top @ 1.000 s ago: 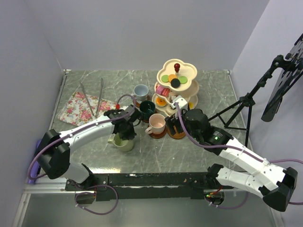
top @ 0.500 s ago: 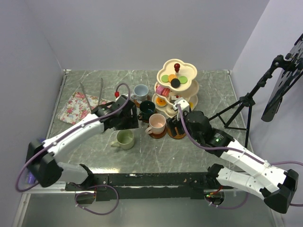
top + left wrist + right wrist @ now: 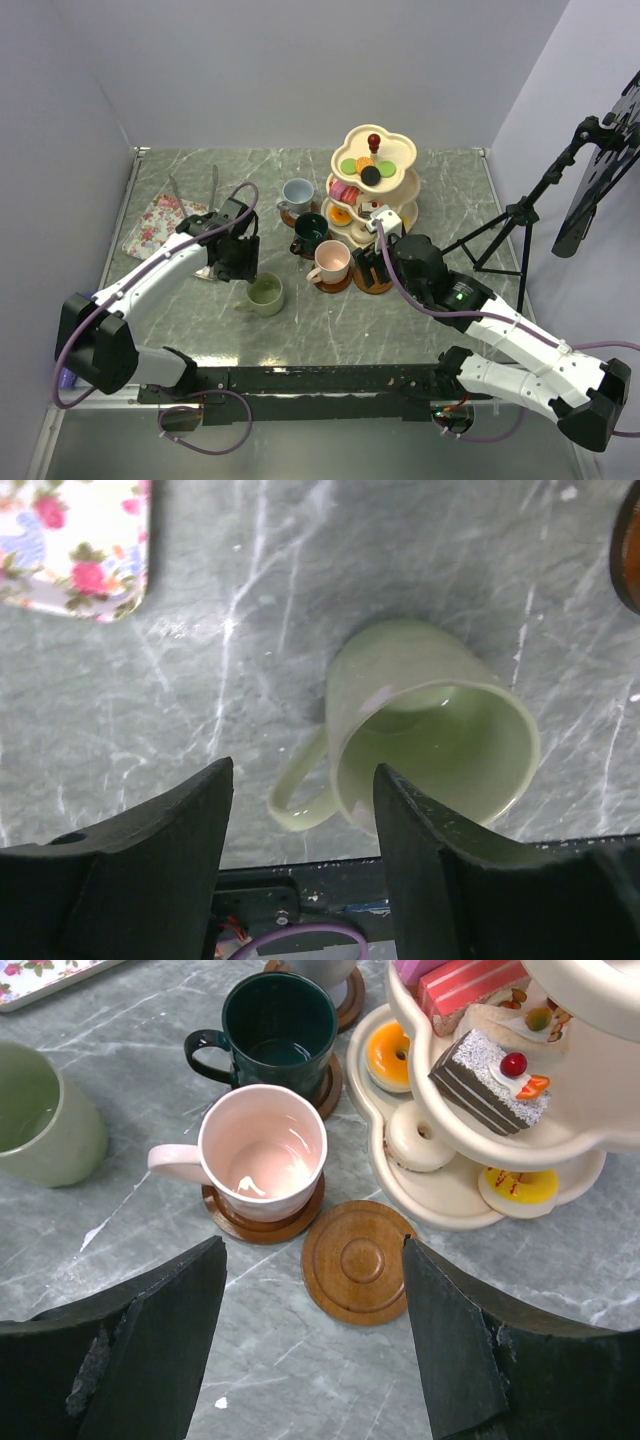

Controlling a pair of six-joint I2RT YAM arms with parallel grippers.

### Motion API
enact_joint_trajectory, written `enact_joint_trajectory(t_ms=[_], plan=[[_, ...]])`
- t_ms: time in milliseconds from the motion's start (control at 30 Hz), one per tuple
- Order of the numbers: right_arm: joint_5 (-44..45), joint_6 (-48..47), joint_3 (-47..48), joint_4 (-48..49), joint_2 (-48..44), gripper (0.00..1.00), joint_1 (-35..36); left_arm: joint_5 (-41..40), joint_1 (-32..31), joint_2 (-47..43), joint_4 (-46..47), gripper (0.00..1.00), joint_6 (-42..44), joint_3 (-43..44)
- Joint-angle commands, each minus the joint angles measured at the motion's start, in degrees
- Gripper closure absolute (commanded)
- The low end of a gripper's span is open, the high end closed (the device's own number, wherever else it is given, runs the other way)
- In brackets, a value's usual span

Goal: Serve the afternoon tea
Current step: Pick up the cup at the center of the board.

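Observation:
The light green mug [image 3: 265,293] stands upright on the bare marble, off any saucer. My left gripper [image 3: 236,260] hangs open just up and left of it; in the left wrist view the mug [image 3: 430,740] lies below the spread fingers [image 3: 200,810], which touch nothing. My right gripper [image 3: 312,1260] is open above an empty brown saucer [image 3: 358,1260]. The pink mug [image 3: 262,1155] and dark green mug [image 3: 275,1020] sit on saucers. The grey-blue mug [image 3: 297,192] sits behind them. The cream three-tier stand [image 3: 372,180] holds small cakes [image 3: 490,1065].
A floral tray [image 3: 158,228] lies at the left with thin metal tongs [image 3: 213,182] across its far side, partly hidden by my left arm. A black tripod [image 3: 520,215] stands off the table's right edge. Walls close in the back and left.
My left gripper has opened, let go of the light green mug and pulled up and to the left. The mug stays on the table. The right arm has barely moved.

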Motion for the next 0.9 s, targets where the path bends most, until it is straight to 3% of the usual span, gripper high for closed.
enact_joint_trajectory(t_ms=[0,133,233,300,367,400,633,733,867], plan=[[0.94,-0.86,2.18,2.24,-0.21,0.23,-0.68,5.85,0.47,1.16,3.98,0.36,5.22,0.64],[1.11,-1.74,2.71,2.24,0.31,0.23,-0.95,7.97,0.65,5.02,7.32,0.38,7.77,-0.67],[1.29,-1.91,2.89,2.15,0.31,0.23,-1.12,9.46,0.56,7.84,8.64,0.48,9.44,-1.46],[1.29,-1.91,2.80,2.24,0.31,0.23,-1.47,11.48,0.56,8.63,9.87,0.61,9.97,-1.73],[1.29,-1.91,2.80,2.33,0.23,0.23,-1.65,13.50,0.56,8.29,10.40,0.90,10.15,-1.47],[1.37,-1.83,2.71,2.24,0.23,0.23,-1.65,13.86,0.65,7.67,10.40,0.99,9.80,-1.38],[3.66,-1.12,3.59,1.89,0.14,0.23,-2.18,16.06,-0.57,-3.74,5.85,0.99,0.59,3.09],[5.50,-1.04,4.64,1.54,0.40,0.22,-2.44,13.96,-4.61,-7.18,0.93,0.99,-3.99,7.39],[9.10,0.72,6.84,0.31,0.84,0.22,-2.97,10.00,-11.90,-4.39,-7.42,0.99,-11.97,16.79]])
